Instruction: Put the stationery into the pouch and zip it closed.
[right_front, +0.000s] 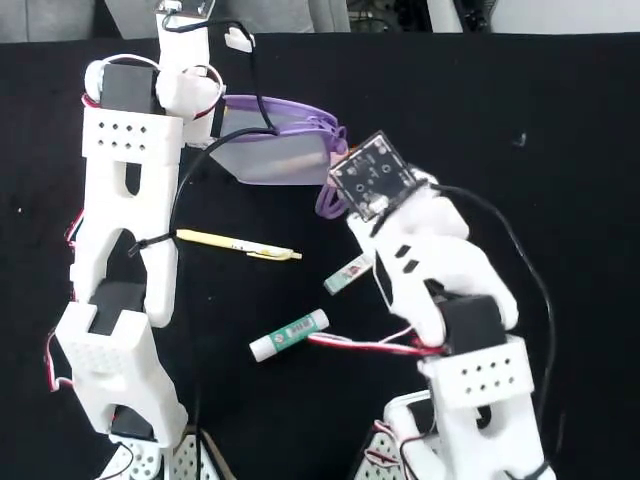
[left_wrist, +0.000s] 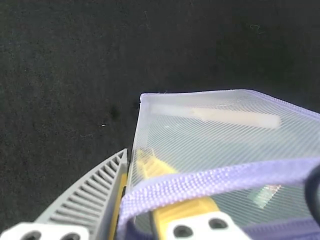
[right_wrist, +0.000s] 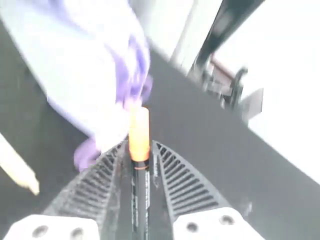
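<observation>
The pouch (right_front: 275, 155) is clamped at its rim by the left hand (left_wrist: 132, 165), apparently to present its mouth. An orange-tipped marker (right_wrist: 139, 125) is gripped by the right hand (right_wrist: 138, 147) beside that mouth. A yellow pen (right_front: 240, 245) and a glue stick (right_front: 288, 335) are seen lying on the table (right_front: 550, 150).

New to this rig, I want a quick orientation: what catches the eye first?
A translucent pouch with purple trim is held at the far side of the black table by the left gripper. The right gripper holds a black pen with an orange end pointed toward it. A yellow pen and a white glue stick lie nearer, between the arms.
</observation>
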